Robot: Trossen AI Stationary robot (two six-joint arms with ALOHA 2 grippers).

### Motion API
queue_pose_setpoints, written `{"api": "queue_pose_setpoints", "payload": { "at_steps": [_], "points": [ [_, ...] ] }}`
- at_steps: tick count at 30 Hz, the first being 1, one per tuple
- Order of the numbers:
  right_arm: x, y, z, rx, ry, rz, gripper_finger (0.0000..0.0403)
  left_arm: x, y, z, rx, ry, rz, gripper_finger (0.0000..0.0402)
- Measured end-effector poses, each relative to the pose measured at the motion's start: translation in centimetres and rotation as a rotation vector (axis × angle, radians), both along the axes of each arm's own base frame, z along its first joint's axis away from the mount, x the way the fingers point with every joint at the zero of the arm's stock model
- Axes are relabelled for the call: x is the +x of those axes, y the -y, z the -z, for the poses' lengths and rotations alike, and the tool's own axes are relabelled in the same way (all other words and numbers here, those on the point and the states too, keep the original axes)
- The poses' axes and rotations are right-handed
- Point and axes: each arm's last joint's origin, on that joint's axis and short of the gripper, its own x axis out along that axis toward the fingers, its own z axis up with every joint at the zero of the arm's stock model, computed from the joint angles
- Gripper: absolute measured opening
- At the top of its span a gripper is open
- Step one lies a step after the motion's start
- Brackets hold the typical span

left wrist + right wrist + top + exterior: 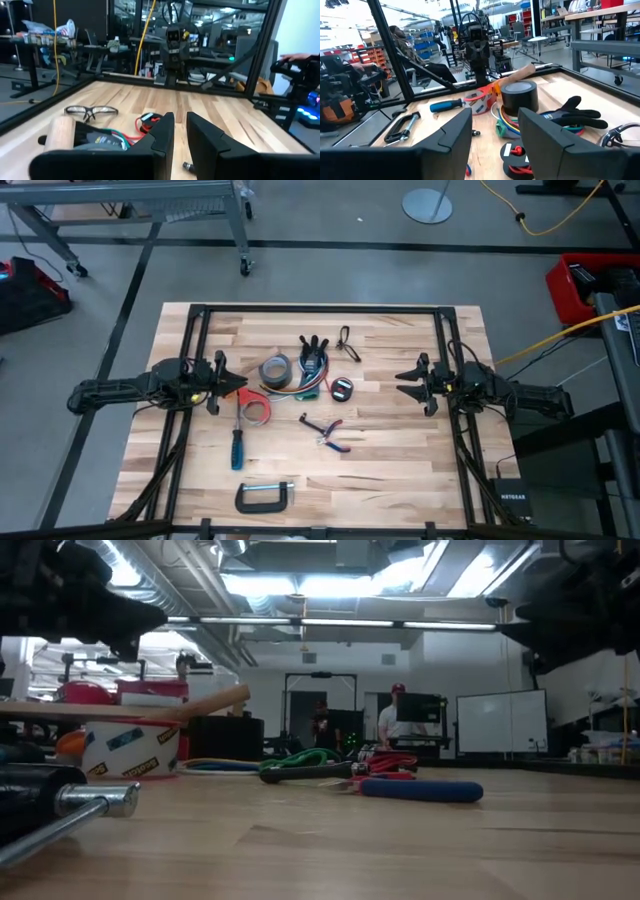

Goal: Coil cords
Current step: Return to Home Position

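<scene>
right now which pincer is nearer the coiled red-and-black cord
Right. The right pincer sits close on one side of the coiled cord; the left pincer is farther, past the grey tape roll.

Obstacles cluster centre-left on the tabletop (400,480): tape roll (274,370), glove (314,356), spool of red cord (342,390), pliers (326,432), screwdriver (238,446), C-clamp (265,497). Bare wood separates the spool of red cord from the right gripper (402,383).

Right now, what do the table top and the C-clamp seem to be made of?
The table top looks like wood with a smooth clear finish: pale glued strips with grain. The C-clamp looks like black-coated metal, probably steel; its screw shines bare in the low view.
</scene>
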Motion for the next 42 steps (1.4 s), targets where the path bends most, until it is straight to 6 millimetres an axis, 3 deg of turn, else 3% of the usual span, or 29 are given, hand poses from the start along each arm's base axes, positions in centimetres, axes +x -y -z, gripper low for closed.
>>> {"api": "queue_pose_setpoints", "payload": {
  "at_steps": [24, 42],
  "points": [
    [0.0, 0.1, 0.0, 0.0, -0.004, 0.007, 0.0166, 0.1, 0.3, 0.1, -0.001, -0.01, 0.032, 0.0045],
    [-0.4, 2.1, 0.0, 0.0, -0.003, 0.212, 0.0166, 0.1, 0.3, 0.1, -0.001, -0.011, 0.031, 0.0045]
  ]
}}
